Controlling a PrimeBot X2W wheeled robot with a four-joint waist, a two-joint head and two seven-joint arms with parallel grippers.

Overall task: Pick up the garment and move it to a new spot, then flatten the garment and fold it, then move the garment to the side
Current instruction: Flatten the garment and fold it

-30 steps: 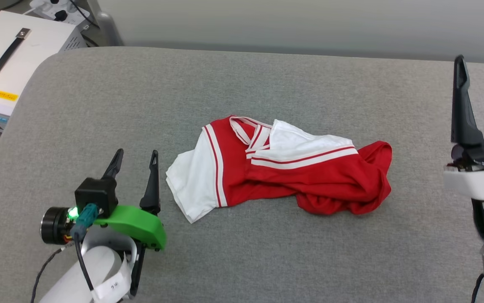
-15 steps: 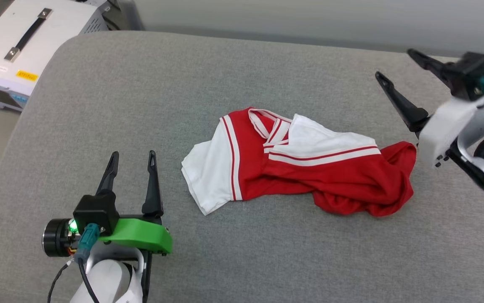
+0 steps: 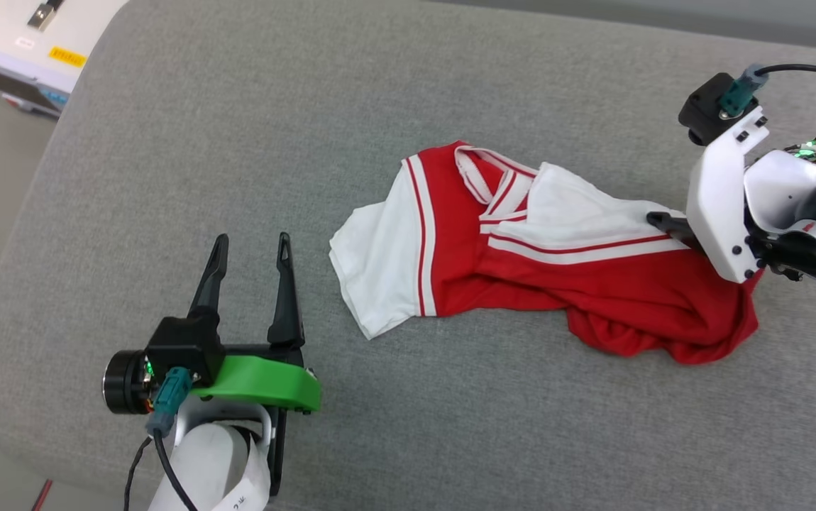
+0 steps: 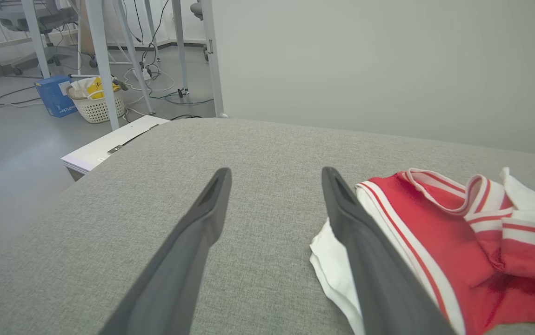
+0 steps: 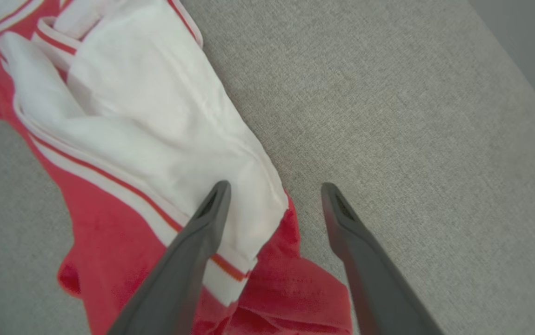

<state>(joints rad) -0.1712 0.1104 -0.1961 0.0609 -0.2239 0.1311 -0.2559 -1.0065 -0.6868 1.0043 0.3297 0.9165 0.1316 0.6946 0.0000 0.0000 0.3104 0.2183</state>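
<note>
Lying crumpled near the middle of the grey padded surface in the head view: the garment, long axis running left to right, white sleeve end toward the left gripper, bunched red end beneath the right gripper. Left fingers spread, near that sleeve yet apart from it. Right arm plainly the nearer, one dark finger over the white fold, the other hidden behind the wrist mount.

Looking along the left wrist view: jaws apart, nothing between them, garment off to the right, its white sleeve edge passing behind the right-hand finger.

Looking down the right wrist view: jaws apart, straddling the garment's edge, one finger over white sleeve and red stripe, the other over bare surface, bunched red cloth between. Probably a short drop and a close on that edge for the pick-up. Whether touching cloth yet, impossible to tell.
</note>
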